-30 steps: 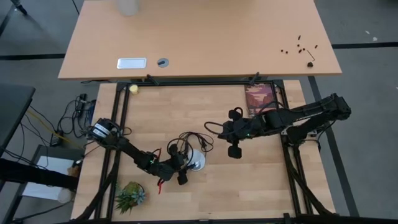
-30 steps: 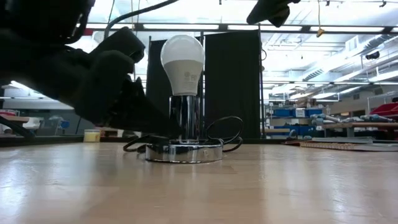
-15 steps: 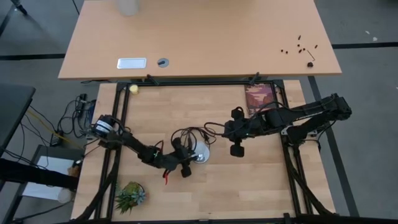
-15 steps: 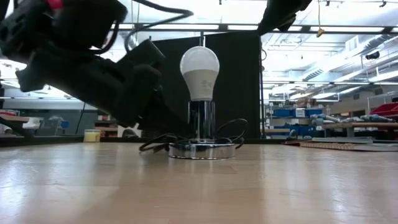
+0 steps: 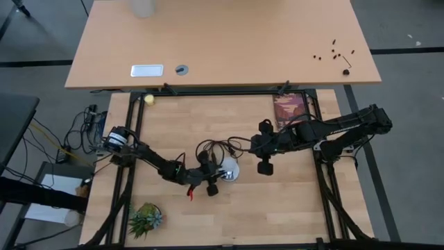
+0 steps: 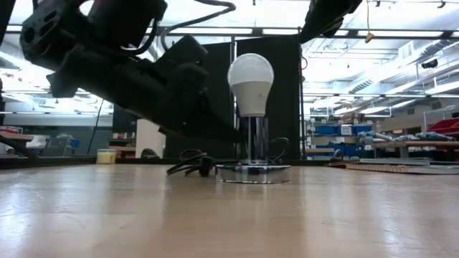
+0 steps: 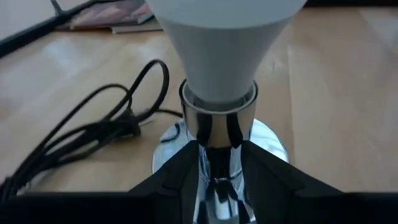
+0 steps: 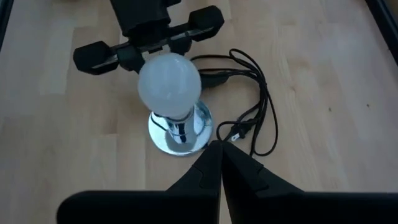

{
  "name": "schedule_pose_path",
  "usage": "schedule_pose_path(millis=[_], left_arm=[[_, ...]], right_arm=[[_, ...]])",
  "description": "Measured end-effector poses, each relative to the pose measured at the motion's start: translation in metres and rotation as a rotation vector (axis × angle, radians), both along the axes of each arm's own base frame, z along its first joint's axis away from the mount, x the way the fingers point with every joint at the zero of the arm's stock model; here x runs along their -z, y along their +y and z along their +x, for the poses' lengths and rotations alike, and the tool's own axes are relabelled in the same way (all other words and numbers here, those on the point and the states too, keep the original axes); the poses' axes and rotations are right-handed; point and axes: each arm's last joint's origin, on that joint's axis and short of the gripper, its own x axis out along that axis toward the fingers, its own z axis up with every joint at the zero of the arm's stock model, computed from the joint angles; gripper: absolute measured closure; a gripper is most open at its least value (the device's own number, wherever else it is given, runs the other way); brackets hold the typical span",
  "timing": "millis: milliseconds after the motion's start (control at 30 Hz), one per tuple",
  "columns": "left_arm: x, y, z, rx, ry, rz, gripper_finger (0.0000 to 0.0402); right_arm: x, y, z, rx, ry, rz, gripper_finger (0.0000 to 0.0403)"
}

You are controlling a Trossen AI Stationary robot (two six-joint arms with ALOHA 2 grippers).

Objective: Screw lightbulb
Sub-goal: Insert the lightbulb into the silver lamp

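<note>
Left wrist view showed the lightbulb (image 7: 217,43) standing upright in the chrome stem (image 7: 217,146) of the lamp base (image 7: 264,140), its neck seated at the stem's collar. Left gripper (image 7: 217,168) had its two fingers (image 7: 171,180) pressed against the stem from either side, just below the bulb; jaws partly closed, clamped on the stem, not on the bulb itself. Black cord (image 7: 93,130) lay in loops on the wooden table (image 7: 336,93) just beyond the gripper.

Right wrist view: right gripper (image 8: 221,163) hung above and just beside the lamp base (image 8: 180,137), fingers pressed together, holding nothing. Lightbulb (image 8: 169,84) sat between the two grippers, the left gripper (image 8: 149,46) on its far side.

Judgement: steadying step in hand. Bulb looked seated, but how far it was threaded could not be told. Next move would call for the right gripper to spread its fingers, settle around the white dome from above, and turn it while the left held the stem firm. Risk: base sliding if the hold slackened.
</note>
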Motion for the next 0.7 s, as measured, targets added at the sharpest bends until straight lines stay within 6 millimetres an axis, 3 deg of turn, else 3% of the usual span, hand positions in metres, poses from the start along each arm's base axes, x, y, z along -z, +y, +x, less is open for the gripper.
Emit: schedule_pose_path(millis=[267, 467, 700], left_arm=[[-0.003, 0.011, 0.007, 0.028, 0.003, -0.014, 0.0278], [-0.002, 0.012, 0.008, 0.033, 0.01, -0.02, 0.0278], [-0.001, 0.017, 0.008, 0.021, 0.025, -0.015, 0.0278]], right_arm=[[0.003, 0.008, -0.001, -0.074, 0.028, -0.042, 0.0349], [0.003, 0.013, -0.002, -0.135, 0.029, -0.067, 0.0279], [-0.008, 0.021, 0.025, -0.185, 0.127, -0.077, 0.0188]])
